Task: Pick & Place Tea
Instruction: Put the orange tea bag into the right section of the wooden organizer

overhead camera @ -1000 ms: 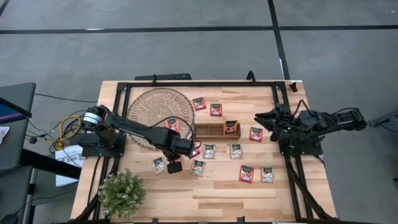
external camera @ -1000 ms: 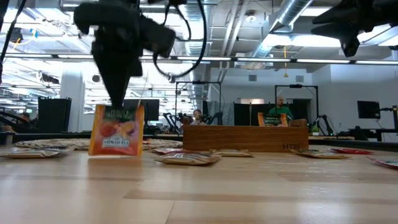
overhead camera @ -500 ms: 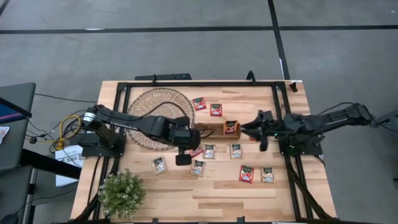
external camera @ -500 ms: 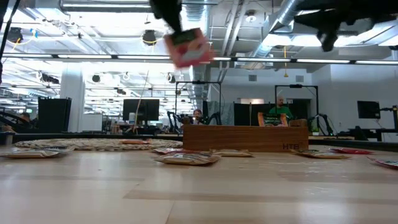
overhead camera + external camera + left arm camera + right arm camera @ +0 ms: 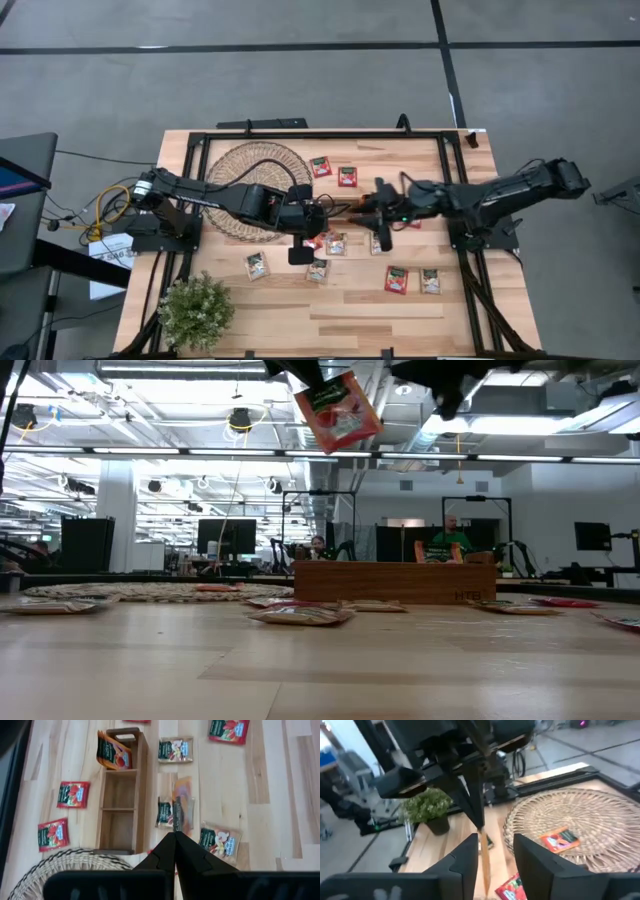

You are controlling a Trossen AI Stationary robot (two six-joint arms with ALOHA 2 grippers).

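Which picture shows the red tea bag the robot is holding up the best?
The low view: the red tea sachet faces the camera, pinched at its top by the left pincer, high above the table. The left wrist view shows it edge-on. The right wrist view shows a thin edge between the right pincer fingers. In the high view the arms hide it.

Left claw (image 5: 175,836) pinched shut; right claw (image 5: 492,851) parted, facing it

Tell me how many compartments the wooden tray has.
3 in the wooden tray: one end holds an orange tea sachet; the middle one and the one beside the woven mat are empty.
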